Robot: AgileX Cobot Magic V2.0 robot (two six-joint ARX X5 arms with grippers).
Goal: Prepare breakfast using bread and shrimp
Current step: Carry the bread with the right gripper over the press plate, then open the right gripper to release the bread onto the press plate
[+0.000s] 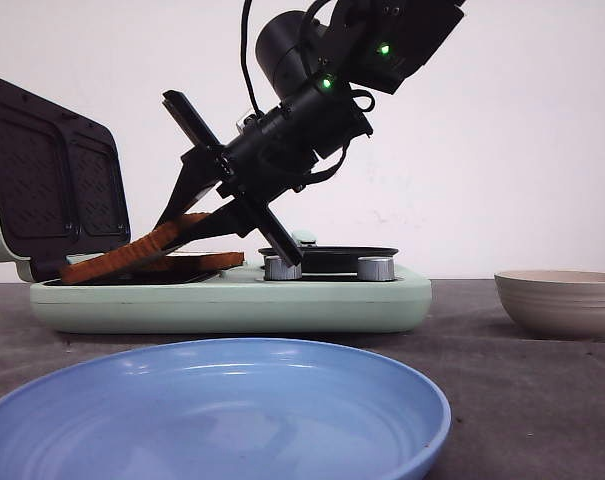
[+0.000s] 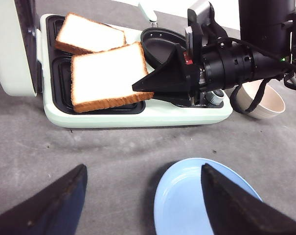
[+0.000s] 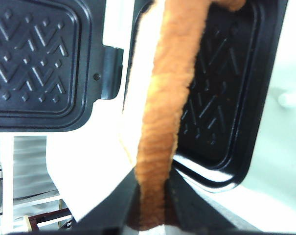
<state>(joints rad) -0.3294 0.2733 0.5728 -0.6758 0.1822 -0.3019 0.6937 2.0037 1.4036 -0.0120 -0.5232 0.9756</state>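
Bread [image 2: 106, 76] pinched tilted in right gripper [image 2: 138, 87]; left gripper [image 2: 143, 196] spread wide.

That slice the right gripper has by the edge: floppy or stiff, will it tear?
The bread slice held by the right gripper looks fairly stiff: it stays flat, tilted up at one edge, with no visible droop. It is probably light and soft, since the fingers pinch its crust narrower. It may tear or dent if squeezed harder.

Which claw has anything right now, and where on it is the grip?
The right claw pinches the nearer bread slice by its crust edge at one corner. The left claw is open and holds nothing.
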